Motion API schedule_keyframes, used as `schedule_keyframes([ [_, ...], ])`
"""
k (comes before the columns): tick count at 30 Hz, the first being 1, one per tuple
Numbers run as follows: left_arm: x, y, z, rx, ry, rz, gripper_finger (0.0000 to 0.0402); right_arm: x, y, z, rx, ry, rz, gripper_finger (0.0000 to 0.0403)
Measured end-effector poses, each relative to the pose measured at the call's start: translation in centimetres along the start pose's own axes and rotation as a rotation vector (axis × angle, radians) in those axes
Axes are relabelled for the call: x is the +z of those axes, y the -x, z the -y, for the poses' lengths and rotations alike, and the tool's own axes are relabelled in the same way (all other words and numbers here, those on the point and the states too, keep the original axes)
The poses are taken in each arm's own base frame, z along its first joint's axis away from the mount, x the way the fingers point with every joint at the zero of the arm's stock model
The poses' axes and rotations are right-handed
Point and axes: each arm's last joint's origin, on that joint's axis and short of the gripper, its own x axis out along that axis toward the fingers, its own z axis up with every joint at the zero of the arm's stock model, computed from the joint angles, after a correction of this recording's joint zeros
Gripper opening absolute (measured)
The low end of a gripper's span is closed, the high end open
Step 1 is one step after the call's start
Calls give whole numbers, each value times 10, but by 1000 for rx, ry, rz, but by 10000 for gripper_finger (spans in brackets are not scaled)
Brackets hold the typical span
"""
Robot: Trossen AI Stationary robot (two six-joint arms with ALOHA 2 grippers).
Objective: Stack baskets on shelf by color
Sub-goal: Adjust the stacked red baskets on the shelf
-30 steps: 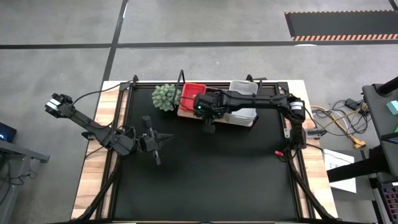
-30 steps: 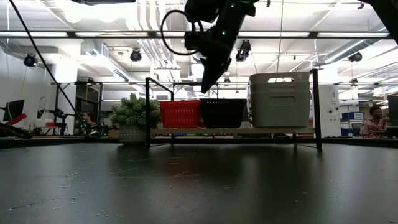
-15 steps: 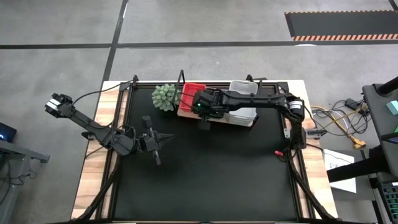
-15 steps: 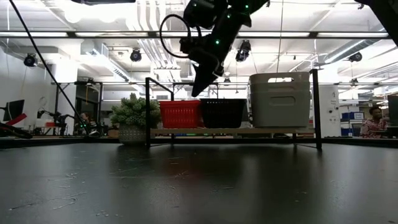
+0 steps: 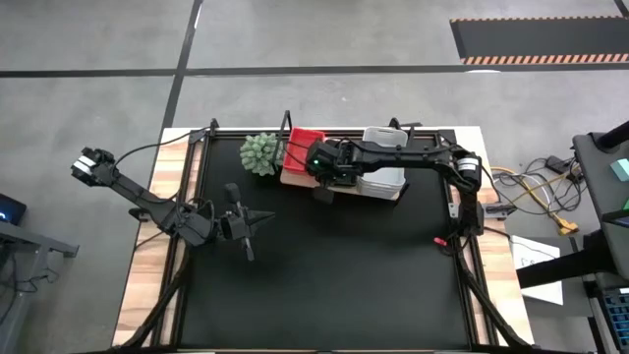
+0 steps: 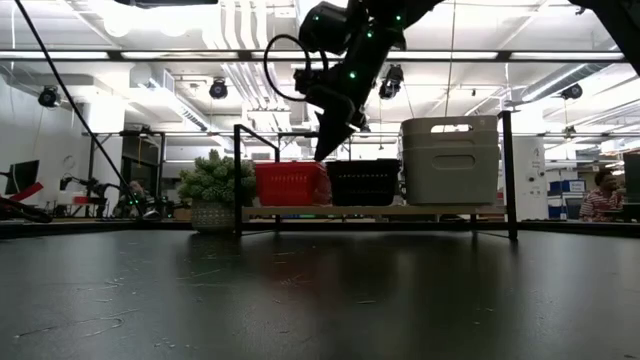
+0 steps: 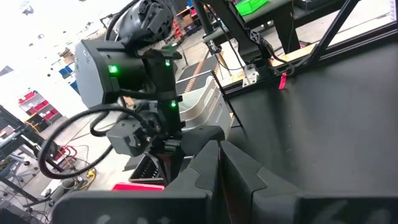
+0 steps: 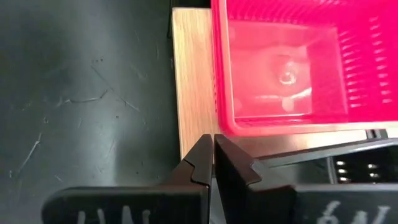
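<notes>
On the wooden shelf point(image 6: 400, 211) at the table's far edge stand a red basket stack point(image 6: 288, 183), a black stack point(image 6: 362, 181) and a taller white/grey stack point(image 6: 450, 160). My right gripper point(image 6: 320, 157) is shut. It points down over the shelf's near edge point(image 8: 193, 81), at the red basket's point(image 8: 286, 68) corner beside the black basket's rim point(image 8: 348, 163). My left gripper point(image 5: 254, 224) is shut and waits above the mat on the table's left half, away from the baskets. My right gripper's shut fingertips point(image 8: 205, 149) come down from above at the red basket's near corner point(image 8: 224, 127), the one toward the black stack. I cannot tell whether they touch it.
A green spiky plant point(image 5: 260, 152) stands just left of the shelf, close to the red stack. Black frame posts point(image 6: 237, 180) rise at the shelf's ends. The black mat point(image 5: 334, 275) spreads open between the shelf and the table's near edge.
My right gripper has moved a little toward the table's left and far edge and has come down, from above the black stack to the red stack's corner. It has stayed shut.
</notes>
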Motion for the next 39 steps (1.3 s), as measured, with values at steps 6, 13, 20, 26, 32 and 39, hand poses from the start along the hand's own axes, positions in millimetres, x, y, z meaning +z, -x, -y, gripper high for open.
schedule_keyframes([
  [6,0,0,0,0,-2,0,0,11,13,0,-3,16,57,9],
  [13,0,0,0,0,-5,0,0,23,12,5,-24,18,180,9],
  [20,0,0,0,0,-5,0,0,29,-10,24,-63,-12,258,9],
  [26,0,0,0,0,-6,0,0,19,-36,32,-35,-20,179,9],
  [32,0,0,0,0,-7,0,0,18,-36,26,38,-6,167,9],
  [39,0,0,0,0,-7,0,0,19,-25,26,46,0,125,9],
])
